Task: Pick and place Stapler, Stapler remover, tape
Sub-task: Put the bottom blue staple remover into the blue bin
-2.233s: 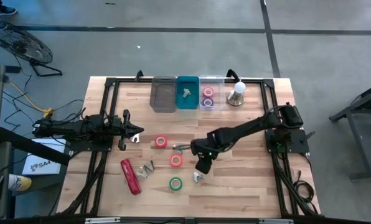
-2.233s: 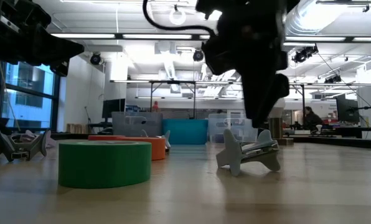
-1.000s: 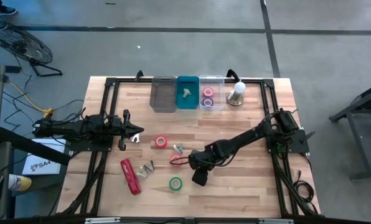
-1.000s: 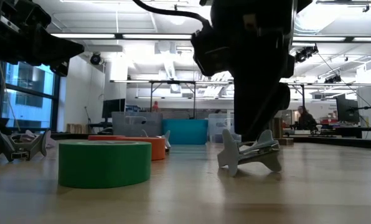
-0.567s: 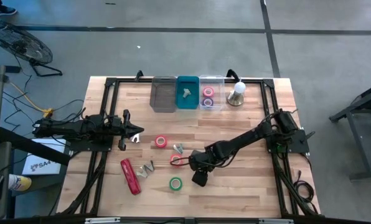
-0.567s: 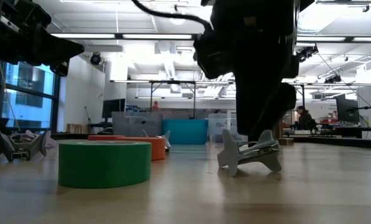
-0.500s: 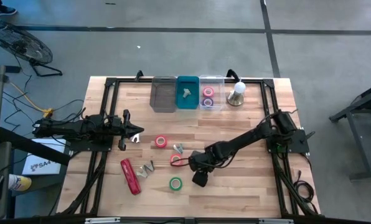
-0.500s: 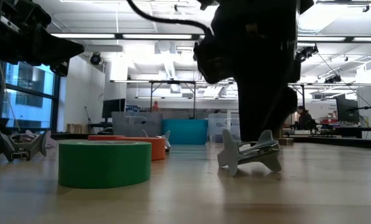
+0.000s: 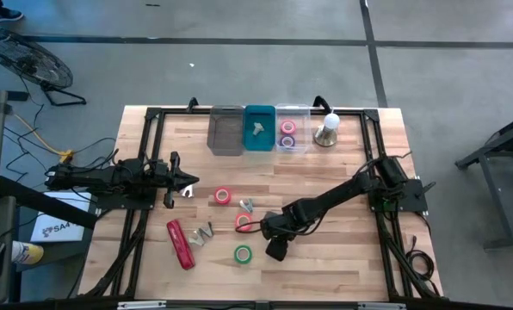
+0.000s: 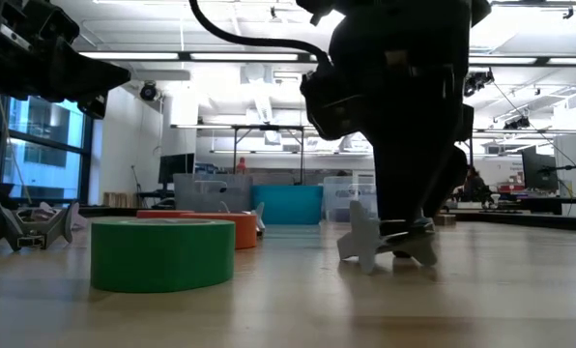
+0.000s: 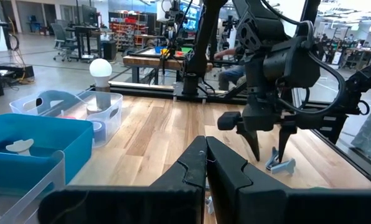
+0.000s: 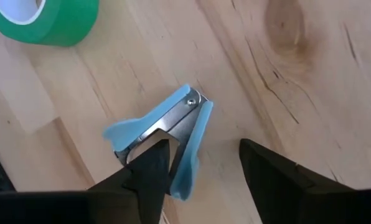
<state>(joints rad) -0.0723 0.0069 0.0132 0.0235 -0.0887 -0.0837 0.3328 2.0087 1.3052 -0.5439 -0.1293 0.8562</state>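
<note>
A blue staple remover (image 12: 164, 127) lies flat on the table near the middle, also seen in the low view (image 10: 363, 242). My right gripper (image 12: 204, 171) is open, pointing down over it, one finger (image 12: 149, 167) at its claw end, the other (image 12: 269, 171) beside it; it also shows in the high view (image 9: 275, 250). The red stapler (image 9: 180, 244) lies at the near left. Red (image 9: 223, 196), pink-orange (image 9: 243, 222) and green (image 9: 242, 254) tape rolls lie on the table. My left gripper (image 9: 188, 188) is shut and empty at the left. My right gripper stands open over the staple remover from above, pointing down. One finger (image 12: 149, 167) overlaps the remover's claw end (image 12: 132, 140); I cannot tell whether it touches. The remover lies flat on the table.
Grey (image 9: 225, 129), teal (image 9: 258, 129) and clear (image 9: 289, 131) bins stand in a row at the far edge, the clear one holding two tape rolls. A lamp (image 9: 327, 129) stands beside them. Silvery staple removers (image 9: 203, 232) (image 9: 246, 205) lie near the stapler and tape.
My right gripper has gone down onto the blue staple remover, staying open, its fingers now reaching to the remover's height. The remover has stayed where it was.
</note>
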